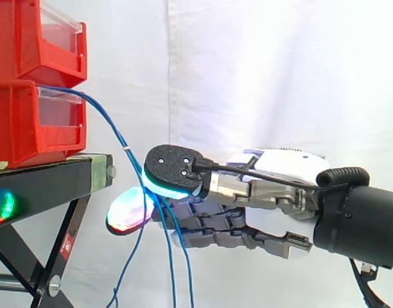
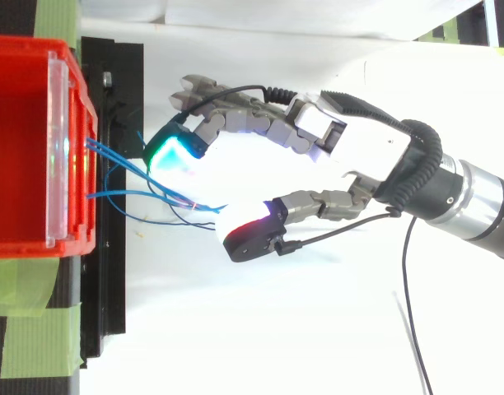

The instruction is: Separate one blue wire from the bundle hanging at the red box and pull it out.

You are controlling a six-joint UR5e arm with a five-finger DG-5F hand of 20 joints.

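Observation:
Several thin blue wires [image 1: 107, 119] leave the front of the lower red bin [image 1: 26, 122], arch out to the right and hang down past the stand. From above, the blue wires [image 2: 124, 195] fan out from the red bin [image 2: 21, 140] and meet at the thumb. My hand [image 1: 280, 168] comes in from the right at stand height. Its curled fingers [image 1: 129, 212] reach round the far side of the bundle. The thumb pad [image 1: 174, 168] lies against the near side. The hand [image 2: 359, 140] shows a gap between the green fingertip [image 2: 174, 152] and the thumb [image 2: 250, 237].
A second red bin [image 1: 29, 38] is stacked on the lower one. Both rest on a black stand [image 1: 52, 179] with crossed legs below. Green tape [image 2: 30, 329] holds the stand's left side. A white curtain hangs behind, with free room to the right of the stand.

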